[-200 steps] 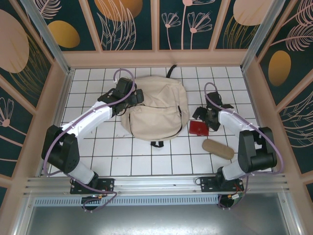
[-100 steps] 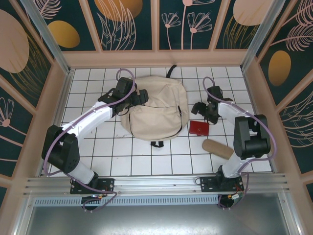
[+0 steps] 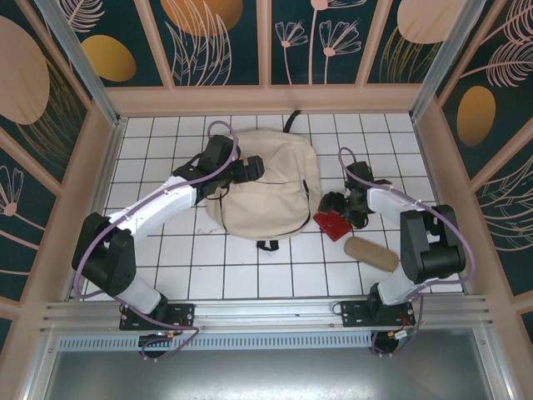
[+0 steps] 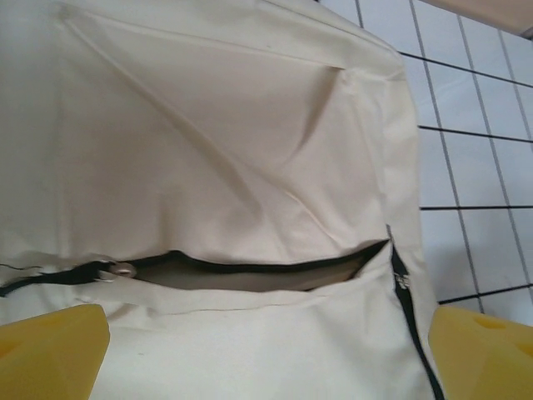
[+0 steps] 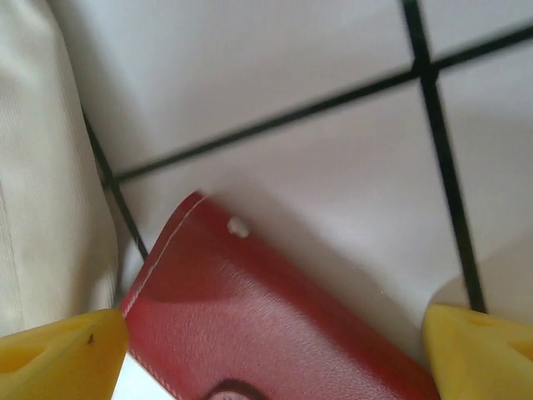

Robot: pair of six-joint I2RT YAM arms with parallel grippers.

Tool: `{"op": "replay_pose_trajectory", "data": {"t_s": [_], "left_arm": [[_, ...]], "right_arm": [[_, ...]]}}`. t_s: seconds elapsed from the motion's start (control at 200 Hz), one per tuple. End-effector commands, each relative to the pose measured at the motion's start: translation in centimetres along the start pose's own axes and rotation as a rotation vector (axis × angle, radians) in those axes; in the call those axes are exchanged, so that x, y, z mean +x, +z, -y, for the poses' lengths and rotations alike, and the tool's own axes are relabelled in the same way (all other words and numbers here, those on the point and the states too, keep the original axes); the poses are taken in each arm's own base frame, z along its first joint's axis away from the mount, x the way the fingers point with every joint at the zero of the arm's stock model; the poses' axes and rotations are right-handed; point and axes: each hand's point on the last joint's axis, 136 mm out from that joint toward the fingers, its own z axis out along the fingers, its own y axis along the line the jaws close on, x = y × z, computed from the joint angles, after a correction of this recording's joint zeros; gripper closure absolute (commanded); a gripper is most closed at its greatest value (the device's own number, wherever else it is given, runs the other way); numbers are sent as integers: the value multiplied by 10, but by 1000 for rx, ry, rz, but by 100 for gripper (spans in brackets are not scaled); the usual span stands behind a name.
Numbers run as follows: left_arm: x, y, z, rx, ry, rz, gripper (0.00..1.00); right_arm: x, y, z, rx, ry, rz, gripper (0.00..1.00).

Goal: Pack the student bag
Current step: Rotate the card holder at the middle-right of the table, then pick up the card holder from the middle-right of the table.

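We see the student bag (image 3: 262, 196) lying flat in the middle of the white tiled worktop (image 3: 166, 142), a black strap (image 3: 293, 121) poking out past its far edge. The left pincer (image 3: 250, 169) hangs over the bag's upper left part with its yellow fingers (image 4: 52, 352) spread wide and nothing between them.

From the left wrist we look down on a pocket opening (image 4: 250, 271). The zip is parted into a narrow slit with dark edging, and a metal zip pull (image 4: 123, 269) sits at its left end. Through the slit we make out only pale fabric, and we cannot tell what the pocket holds.

The right pincer (image 3: 335, 208) is also spread. It stands low over a red wallet (image 5: 250, 317) that lies on the worktop just beside the bag's right edge, one finger on either side of it. A tan roll-shaped case (image 3: 371, 253) lies on the tiles nearer the arm bases, close to the wallet and outside the bag.
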Motion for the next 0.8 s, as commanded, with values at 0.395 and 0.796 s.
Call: {"op": "replay_pose_trajectory", "data": {"t_s": [0.395, 0.796], "left_arm": [[36, 17, 45, 151, -23, -90, 1], [37, 20, 41, 125, -18, -88, 2]], "right_arm": [[38, 10, -14, -97, -35, -101, 38], [32, 11, -10, -60, -34, -82, 70]]}}
